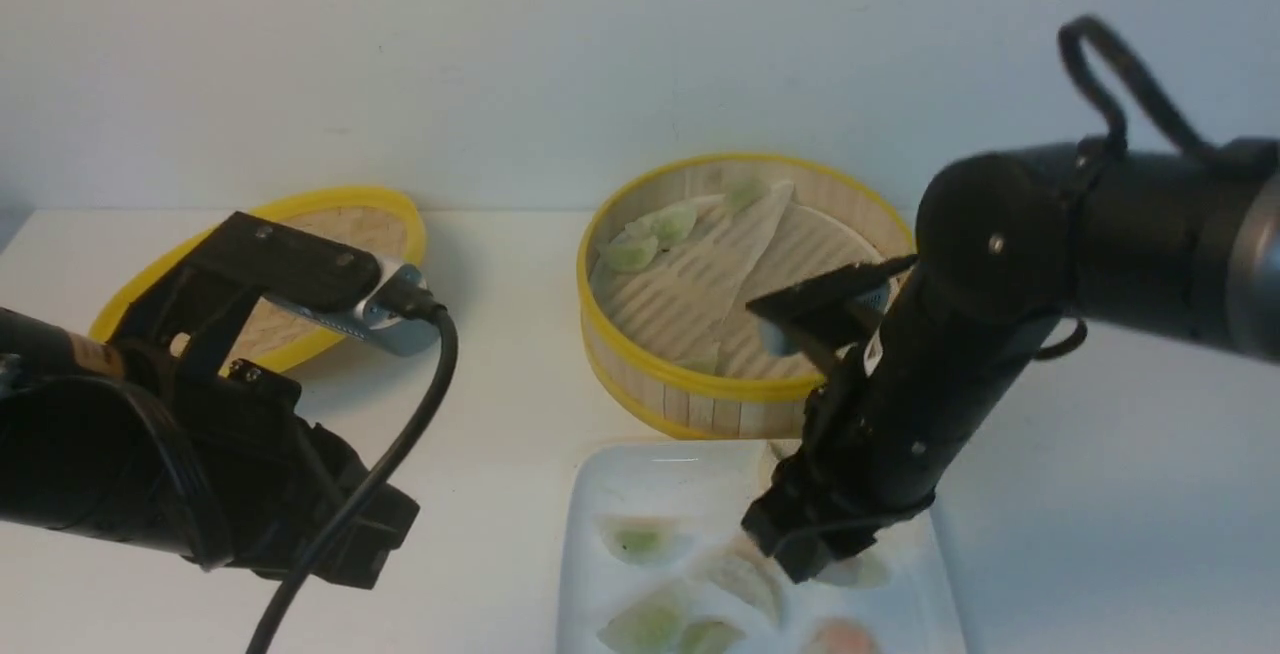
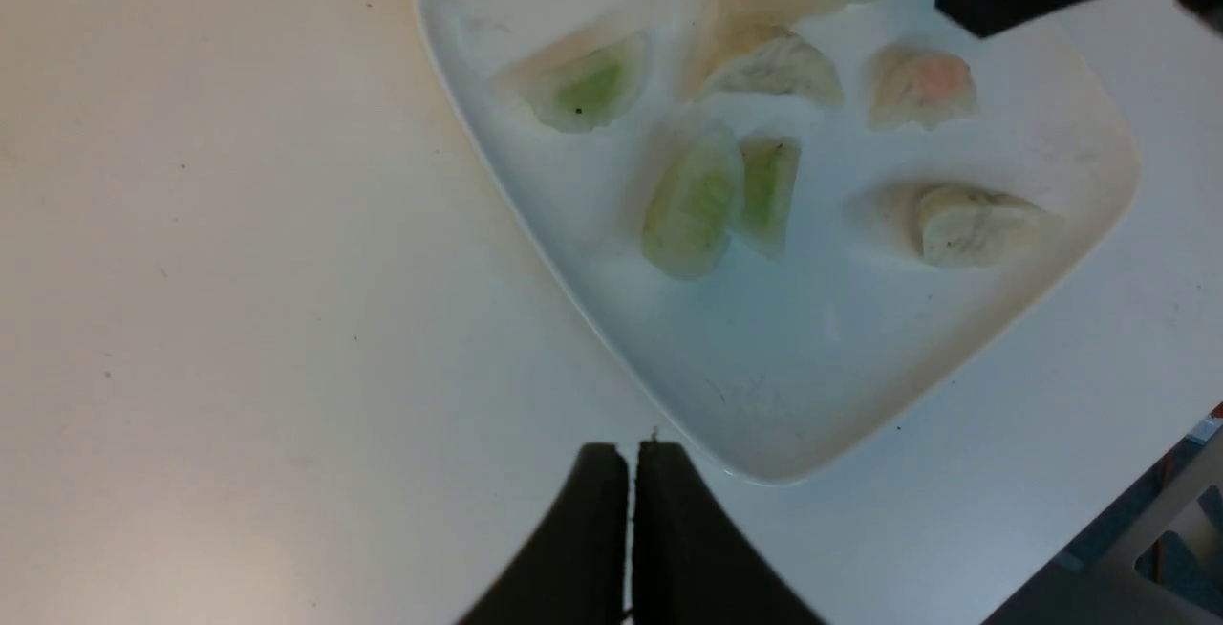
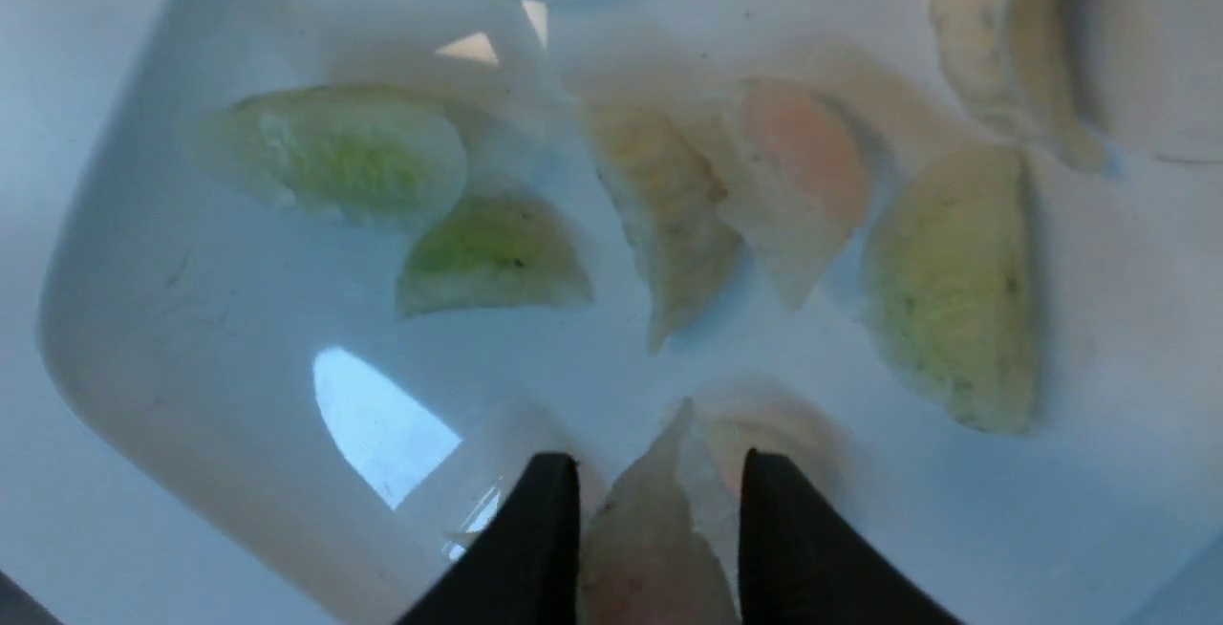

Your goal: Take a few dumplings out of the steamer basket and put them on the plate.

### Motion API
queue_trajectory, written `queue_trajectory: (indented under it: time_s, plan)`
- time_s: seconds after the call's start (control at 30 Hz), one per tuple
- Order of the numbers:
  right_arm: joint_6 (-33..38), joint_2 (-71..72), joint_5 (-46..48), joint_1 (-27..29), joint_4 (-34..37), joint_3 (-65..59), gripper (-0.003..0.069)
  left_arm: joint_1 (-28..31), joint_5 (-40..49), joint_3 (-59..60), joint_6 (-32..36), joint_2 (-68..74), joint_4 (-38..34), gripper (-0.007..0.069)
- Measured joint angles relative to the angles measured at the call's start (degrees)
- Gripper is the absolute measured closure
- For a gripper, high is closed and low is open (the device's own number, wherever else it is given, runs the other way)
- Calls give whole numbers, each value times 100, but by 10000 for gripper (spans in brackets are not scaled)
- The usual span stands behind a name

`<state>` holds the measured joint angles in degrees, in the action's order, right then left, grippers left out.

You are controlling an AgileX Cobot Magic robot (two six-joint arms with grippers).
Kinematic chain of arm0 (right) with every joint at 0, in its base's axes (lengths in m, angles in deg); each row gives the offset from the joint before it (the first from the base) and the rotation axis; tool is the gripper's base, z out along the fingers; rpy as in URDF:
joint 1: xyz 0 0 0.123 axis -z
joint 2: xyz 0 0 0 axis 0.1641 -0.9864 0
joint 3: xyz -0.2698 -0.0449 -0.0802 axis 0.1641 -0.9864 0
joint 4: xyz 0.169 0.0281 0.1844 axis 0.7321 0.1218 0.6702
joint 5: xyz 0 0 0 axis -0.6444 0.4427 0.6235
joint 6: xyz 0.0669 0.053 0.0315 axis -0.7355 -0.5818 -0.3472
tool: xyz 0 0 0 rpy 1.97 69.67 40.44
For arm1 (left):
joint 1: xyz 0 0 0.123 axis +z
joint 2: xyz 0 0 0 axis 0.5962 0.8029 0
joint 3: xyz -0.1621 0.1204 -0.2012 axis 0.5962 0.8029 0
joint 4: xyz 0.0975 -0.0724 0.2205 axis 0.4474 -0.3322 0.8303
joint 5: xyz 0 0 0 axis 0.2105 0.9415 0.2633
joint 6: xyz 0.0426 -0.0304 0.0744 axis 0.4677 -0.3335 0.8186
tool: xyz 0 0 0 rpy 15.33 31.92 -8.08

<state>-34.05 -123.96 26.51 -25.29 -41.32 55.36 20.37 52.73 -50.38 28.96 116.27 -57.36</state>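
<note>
The steamer basket (image 1: 700, 386) stands at the back centre with a few pale green dumplings (image 1: 660, 229) on its liner. In front of it lies the white plate (image 1: 650, 479) with several dumplings (image 3: 354, 152) on it. My right gripper (image 3: 659, 463) hangs low over the plate's far right part, shut on a whitish-pink dumpling (image 3: 650, 534) that points out between the fingers. My left gripper (image 2: 631, 448) is shut and empty, over the table just beside the plate (image 2: 812, 367) rim.
The shallow woven lid (image 1: 330, 224) with a yellow rim lies at the back left, partly behind my left arm. A white wall stands close behind the basket. The table's edge shows beyond the plate in the left wrist view.
</note>
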Motion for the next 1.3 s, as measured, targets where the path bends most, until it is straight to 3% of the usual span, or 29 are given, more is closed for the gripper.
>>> queue_trajectory:
  time_s: [0.3, 0.37, 0.57, 0.7, 0.77, 0.83, 1.07, 1.3]
  plan:
    - [-70, -234, -647, -86, -413, -203, 452, 0, 0, 0, 3, 0, 0, 630]
    - [-206, -272, -675, -86, -524, -203, 422, 0, 5, 0, 3, 0, 0, 630]
    - [-423, -285, -699, -86, -598, -203, 225, 0, 104, 0, 7, 0, 0, 630]
    - [-473, -89, -665, -86, -617, -209, 179, 0, 104, 0, 7, 0, 0, 630]
    - [-540, 212, -612, -86, -667, -214, 207, 0, 104, 0, 7, 0, 0, 630]
    - [-623, 659, -586, -86, -768, -214, 281, 0, 104, 0, 7, 0, 0, 630]
    - [-1175, 3138, -695, -86, -1210, -226, 625, 0, -6, 0, 7, 0, 0, 630]
    - [-1438, 5658, -1206, -86, -1493, -689, 672, 0, -228, 0, 7, 0, -45, 630]
